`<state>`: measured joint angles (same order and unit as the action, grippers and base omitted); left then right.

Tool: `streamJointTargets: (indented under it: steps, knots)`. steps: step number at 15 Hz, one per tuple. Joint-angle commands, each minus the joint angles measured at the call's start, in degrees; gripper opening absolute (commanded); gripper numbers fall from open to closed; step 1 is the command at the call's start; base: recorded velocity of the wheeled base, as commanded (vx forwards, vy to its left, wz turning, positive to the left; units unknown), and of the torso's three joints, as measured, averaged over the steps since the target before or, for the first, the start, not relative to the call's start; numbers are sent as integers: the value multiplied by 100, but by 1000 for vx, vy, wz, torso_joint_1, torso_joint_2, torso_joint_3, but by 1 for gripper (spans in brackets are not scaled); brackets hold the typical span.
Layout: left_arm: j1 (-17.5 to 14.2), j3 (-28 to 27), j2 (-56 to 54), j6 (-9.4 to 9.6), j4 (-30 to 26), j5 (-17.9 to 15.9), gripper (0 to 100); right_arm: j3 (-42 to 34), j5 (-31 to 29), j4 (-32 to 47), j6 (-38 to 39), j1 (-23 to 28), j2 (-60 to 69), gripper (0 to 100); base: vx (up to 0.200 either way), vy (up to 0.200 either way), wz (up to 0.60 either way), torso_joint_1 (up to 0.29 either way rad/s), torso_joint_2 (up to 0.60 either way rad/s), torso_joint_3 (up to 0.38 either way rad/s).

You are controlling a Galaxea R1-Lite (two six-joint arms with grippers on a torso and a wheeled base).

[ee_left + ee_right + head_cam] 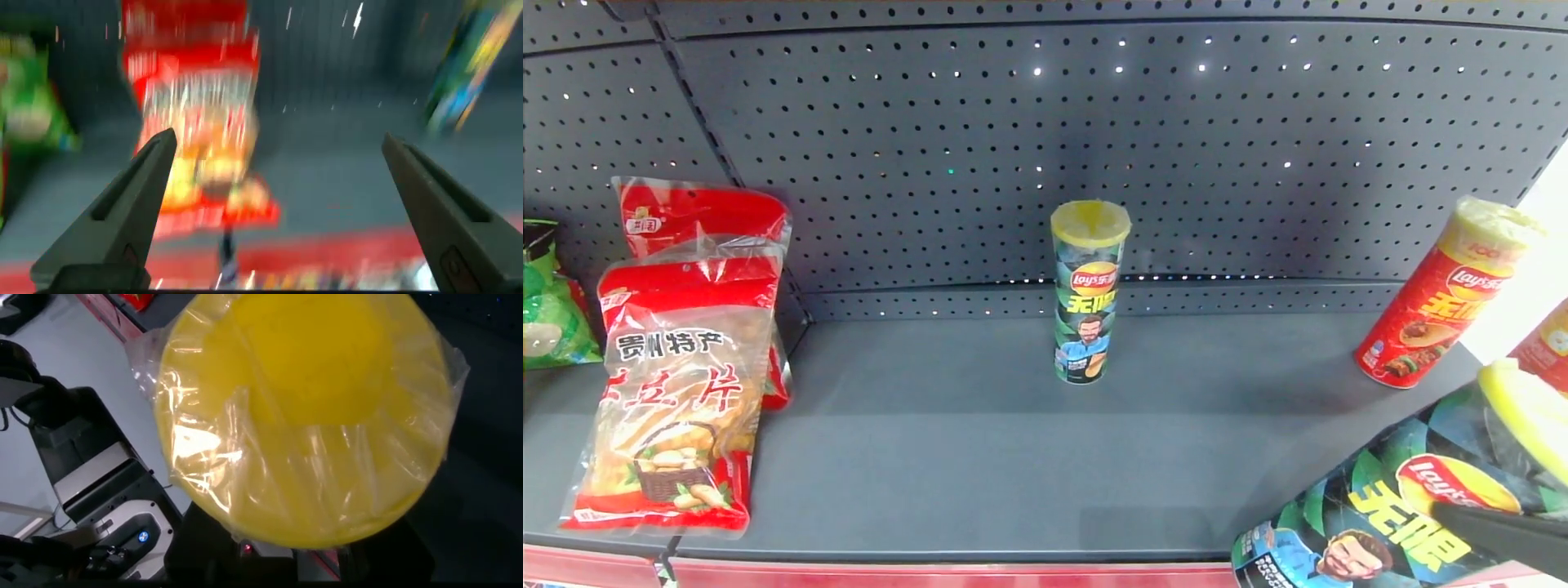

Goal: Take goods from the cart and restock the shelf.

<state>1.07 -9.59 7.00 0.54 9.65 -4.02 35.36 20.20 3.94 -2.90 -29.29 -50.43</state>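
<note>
The right gripper (1474,524) is clamped on the held green can (1380,498) of chips at the lower right of the head view. 1 dark finger (1511,535) lies across the can's side, and the other is hidden behind it. The can is tilted, with its yellow lid (1525,412) up and to the right and its base low by the front edge of the shelf board (980,457). It is nearer the camera than anything standing on the board. In the right wrist view the lid (306,416), wrapped in clear film, sits just before the camera.

The left gripper (278,140) has its 2 fingers wide apart with nothing between them, and its view is blurred. It faces the shelf, with the front red bag (200,122) beyond the fingers.

On the shelf, the standing green can (1089,294) is upright near the middle, toward the perforated back panel (1013,122). A red can (1441,298) leans at the right end, well apart from it. At the left, the front red bag (674,384) stands near the front edge with the rear red bag (698,216) just behind it. A green bag (551,302) is beside them at the far left.
</note>
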Motion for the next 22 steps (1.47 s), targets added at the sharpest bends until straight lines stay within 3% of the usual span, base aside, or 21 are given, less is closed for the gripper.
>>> streamJointTargets:
  steps: [1,2,3,4,5,6,7,8,10,11,12,14,15,19,20,21,22]
  knots:
    - [411,-1888,4266,-1108,1724,-345,100,23,2,-7,-9,3,-2,0,0,0,0,0,0,0]
    - [367,-1844,4952,-1117,2005,-679,100,41,-7,-7,-9,3,-10,0,0,0,0,0,0,0]
    - [95,-1871,5954,-1108,2163,-846,100,102,-7,-7,0,3,-19,0,0,0,0,0,0,0]
    - [86,-1941,6525,-1029,2313,-942,100,155,2,-7,0,3,-37,0,0,0,0,0,0,0]
    - [121,-2143,6973,-783,2436,-1109,100,172,2,-7,0,3,-37,0,0,0,0,0,0,0]
    - [200,-2468,7465,-273,2453,-1382,100,199,2,-7,0,3,-63,0,0,0,0,0,0,0]
    - [288,-2583,7808,201,2453,-1874,100,208,2,-16,0,55,-63,0,0,0,0,0,0,0]
    - [297,-2486,8089,535,2462,-2560,100,234,2,-16,0,117,-72,0,0,0,0,0,0,0]
    - [271,-2328,8406,878,2533,-3386,100,331,2,-7,0,126,-107,0,0,0,0,0,0,0]
    - [253,-2416,8740,966,2603,-3887,100,471,2,-7,0,196,-177,0,0,0,0,0,0,0]
    - [183,-2583,9030,1027,2691,-4177,100,524,10,-16,0,240,-257,0,0,0,0,0,0,0]
    - [165,-2706,9390,1027,2928,-4423,100,594,10,-16,0,249,-327,0,0,0,0,0,0,0]
    - [165,-2767,9671,1027,3139,-4722,100,621,10,-16,0,249,-353,0,0,0,0,0,0,0]
    - [411,-3699,10524,1036,3209,-4774,100,603,10,-16,0,284,-406,0,0,0,0,0,0,0]
    - [701,-4068,10770,1027,3227,-4766,100,603,10,-16,0,284,-432,0,0,0,0,0,0,0]
    - [736,-4094,10779,1019,3236,-4757,100,603,10,-16,0,284,-432,0,0,0,0,0,0,0]
    - [1097,-4323,10893,913,3350,-4695,100,594,10,-16,0,284,-441,0,0,0,0,0,0,0]
